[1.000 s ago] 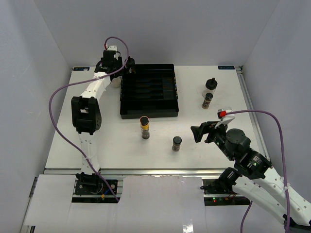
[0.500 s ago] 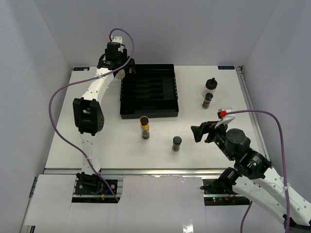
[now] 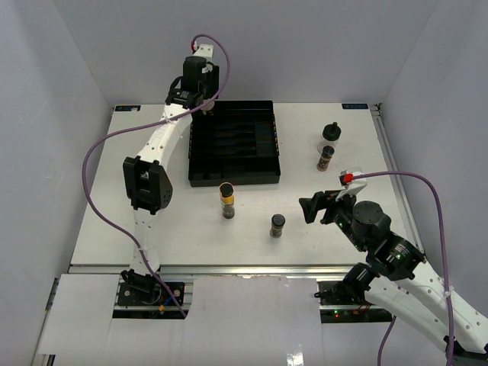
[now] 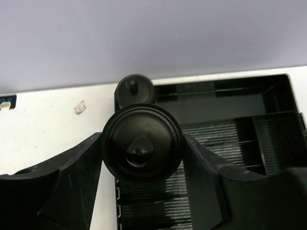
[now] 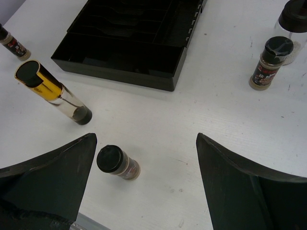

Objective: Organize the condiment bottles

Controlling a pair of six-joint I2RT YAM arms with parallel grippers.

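My left gripper [image 3: 201,101] is shut on a squat clear bottle; its black knobbed cap [image 4: 141,148] sits between the fingers, above the back left corner of the black slotted tray [image 3: 235,181]. A second knobbed cap [image 4: 135,89] shows just behind it at the tray's corner. A third squat bottle [image 3: 330,136] stands at the right, with a dark spice jar [image 3: 325,158] in front of it. A yellow-banded slim jar [image 3: 226,200] and another spice jar [image 3: 277,225] stand in front of the tray. My right gripper [image 3: 314,207] is open and empty, right of that jar [image 5: 117,163].
In the right wrist view a further small spice jar [image 5: 12,43] stands left of the tray [image 5: 120,67]; in the top view the left arm's elbow [image 3: 145,183] hides it. The tray's ribbed slots [image 4: 230,143] lie under my left gripper. The back wall is close behind.
My left gripper has risen and moved right with the squat bottle, from left of the tray to above its back left corner. The right arm has not moved.
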